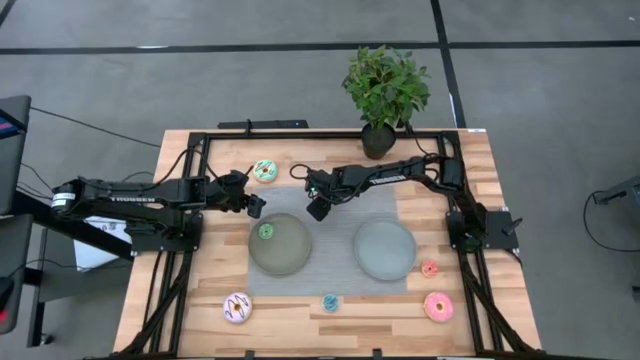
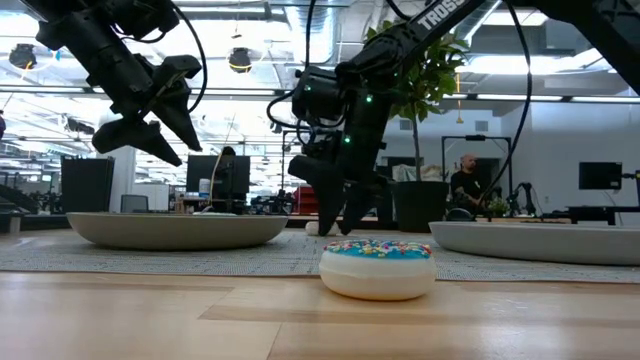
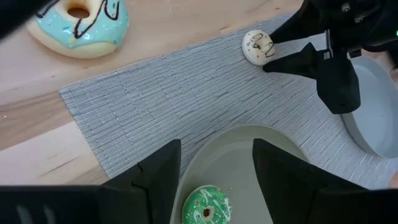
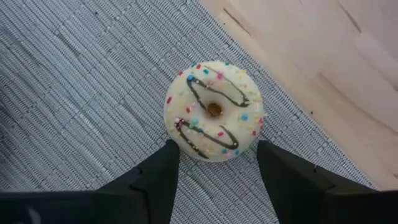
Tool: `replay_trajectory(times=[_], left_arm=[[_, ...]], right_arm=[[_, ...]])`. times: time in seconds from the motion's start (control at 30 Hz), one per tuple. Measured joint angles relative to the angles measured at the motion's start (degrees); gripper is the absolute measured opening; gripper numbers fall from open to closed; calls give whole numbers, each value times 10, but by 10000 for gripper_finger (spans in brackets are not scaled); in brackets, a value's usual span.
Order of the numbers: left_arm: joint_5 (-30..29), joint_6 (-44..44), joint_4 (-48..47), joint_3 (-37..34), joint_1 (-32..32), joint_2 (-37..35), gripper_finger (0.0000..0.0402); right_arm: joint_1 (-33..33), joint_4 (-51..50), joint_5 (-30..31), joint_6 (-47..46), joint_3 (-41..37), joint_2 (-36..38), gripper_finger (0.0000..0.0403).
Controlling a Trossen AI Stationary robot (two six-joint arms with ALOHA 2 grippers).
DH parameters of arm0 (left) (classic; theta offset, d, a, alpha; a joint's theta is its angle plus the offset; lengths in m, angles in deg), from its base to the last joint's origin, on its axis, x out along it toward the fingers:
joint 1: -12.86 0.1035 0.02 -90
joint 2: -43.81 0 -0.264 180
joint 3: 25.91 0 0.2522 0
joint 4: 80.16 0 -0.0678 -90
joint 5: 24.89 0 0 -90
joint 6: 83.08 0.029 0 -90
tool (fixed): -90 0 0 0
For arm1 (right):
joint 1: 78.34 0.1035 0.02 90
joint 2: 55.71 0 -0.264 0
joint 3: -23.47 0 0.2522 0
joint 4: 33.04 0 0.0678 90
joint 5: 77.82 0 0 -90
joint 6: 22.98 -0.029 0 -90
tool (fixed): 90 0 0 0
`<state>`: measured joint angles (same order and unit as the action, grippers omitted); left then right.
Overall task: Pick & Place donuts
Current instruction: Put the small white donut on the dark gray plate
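My right gripper hangs spread over the small white donut, which lies on the ribbed grey mat near the middle of its back edge. I judge this the reach-to-grasp step: next, lower and pinch its smooth, sprinkled ring. My left gripper waits parted above the grey plate holding the green donut.

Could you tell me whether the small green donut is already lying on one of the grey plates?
Yes, the high view shows the green donut lying on the left grey plate, near its rim.
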<state>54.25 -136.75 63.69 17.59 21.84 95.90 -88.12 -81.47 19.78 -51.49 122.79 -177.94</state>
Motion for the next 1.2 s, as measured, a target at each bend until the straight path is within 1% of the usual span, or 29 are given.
replay_trajectory(times=[0.37, 0.7, 0.87, 1.2], left_arm=[[0, 0, 0, 0, 0, 0, 193], [-2, 0, 0, 0, 0, 0, 193], [-4, 5, 0, 0, 0, 0, 193], [-4, 5, 0, 0, 0, 0, 193]], right_arm=[[-1, 0, -2, 3, 0, 0, 193], [-1, 5, -3, 4, 0, 1, 147], [-1, 5, -3, 4, 0, 1, 131], [-1, 5, -7, 5, 0, 1, 127]])
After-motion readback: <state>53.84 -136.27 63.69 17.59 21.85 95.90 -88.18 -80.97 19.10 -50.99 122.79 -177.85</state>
